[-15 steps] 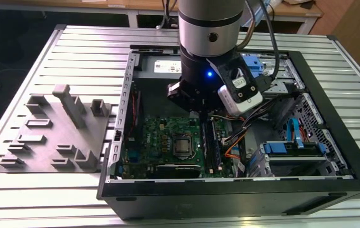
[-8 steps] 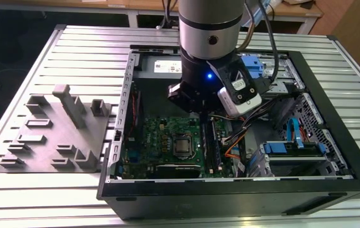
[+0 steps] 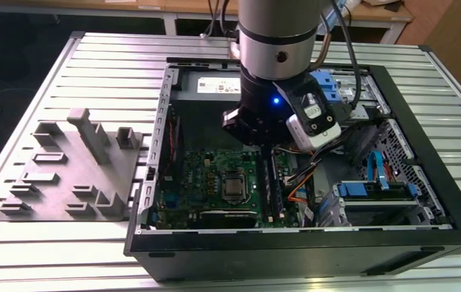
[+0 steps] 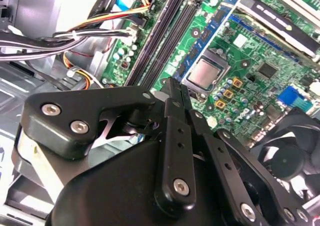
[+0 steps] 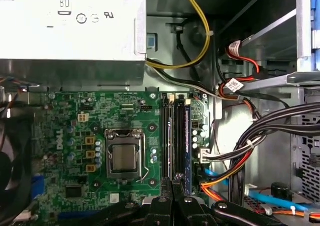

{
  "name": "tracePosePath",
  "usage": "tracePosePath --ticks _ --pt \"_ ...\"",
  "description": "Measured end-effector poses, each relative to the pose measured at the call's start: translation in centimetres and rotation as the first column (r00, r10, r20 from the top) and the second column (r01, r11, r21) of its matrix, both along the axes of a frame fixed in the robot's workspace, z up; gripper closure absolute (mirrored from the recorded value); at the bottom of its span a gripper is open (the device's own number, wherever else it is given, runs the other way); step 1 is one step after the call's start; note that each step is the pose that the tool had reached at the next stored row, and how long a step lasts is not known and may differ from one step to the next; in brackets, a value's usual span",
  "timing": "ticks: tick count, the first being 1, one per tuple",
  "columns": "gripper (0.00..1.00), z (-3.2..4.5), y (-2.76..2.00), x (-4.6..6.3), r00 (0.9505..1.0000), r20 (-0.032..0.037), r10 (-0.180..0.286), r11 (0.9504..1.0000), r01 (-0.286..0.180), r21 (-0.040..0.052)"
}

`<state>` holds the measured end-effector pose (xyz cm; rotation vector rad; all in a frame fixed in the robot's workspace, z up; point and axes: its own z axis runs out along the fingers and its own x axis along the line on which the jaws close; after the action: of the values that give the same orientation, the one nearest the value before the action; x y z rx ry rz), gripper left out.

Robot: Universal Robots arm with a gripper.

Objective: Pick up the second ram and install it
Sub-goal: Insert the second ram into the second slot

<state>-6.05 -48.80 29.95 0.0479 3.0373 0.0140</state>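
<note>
Hovering tool (image 4: 175, 88) over motherboard (image 5: 75, 151) slots (image 5: 170, 136) (fingers (image 4: 176, 136) pressed together).

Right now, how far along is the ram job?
Not done yet: in the second wrist view, a blue ram is still above the slots. In hand: the blue ram. The claw is shut, with its tips at the end of the slots. Left: the ram has to go into its slot and be pressed fully home.
</note>
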Motion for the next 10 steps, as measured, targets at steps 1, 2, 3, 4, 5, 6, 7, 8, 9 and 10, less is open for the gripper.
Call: tracePosePath --ticks 1,2,3,4,5,6,7,8,9,10 --pt "0.91 -0.11 0.02 0.0 1.0000 -0.0004 0.000 1.0000 0.000 -0.0001" --pt "0.91 -0.23 0.03 0.1 1.0000 -0.0005 0.000 1.0000 0.000 -0.0001" --pt "0.91 -0.35 0.03 0.1 1.0000 -0.0006 0.000 1.0000 0.000 -0.0001" --pt "0.91 -0.47 0.03 0.1 1.0000 -0.0009 0.000 1.0000 0.000 0.0002" --pt "0.91 -0.63 0.03 0.1 1.0000 -0.0011 0.000 1.0000 0.000 0.0008" --pt "0.91 -0.79 0.04 0.1 1.0000 -0.0011 0.000 1.0000 0.000 0.0010" --pt "0.91 -0.91 0.08 0.1 1.0000 -0.0012 0.000 1.0000 0.000 0.0011" --pt "0.91 -1.02 0.13 0.1 1.0000 -0.0013 0.000 1.0000 0.000 0.0009" --pt "0.91 -1.09 0.17 0.1 1.0000 -0.0013 0.000 1.0000 0.000 0.0010" --pt "0.91 -1.13 0.20 0.1 1.0000 -0.0012 0.000 1.0000 0.000 0.0012"
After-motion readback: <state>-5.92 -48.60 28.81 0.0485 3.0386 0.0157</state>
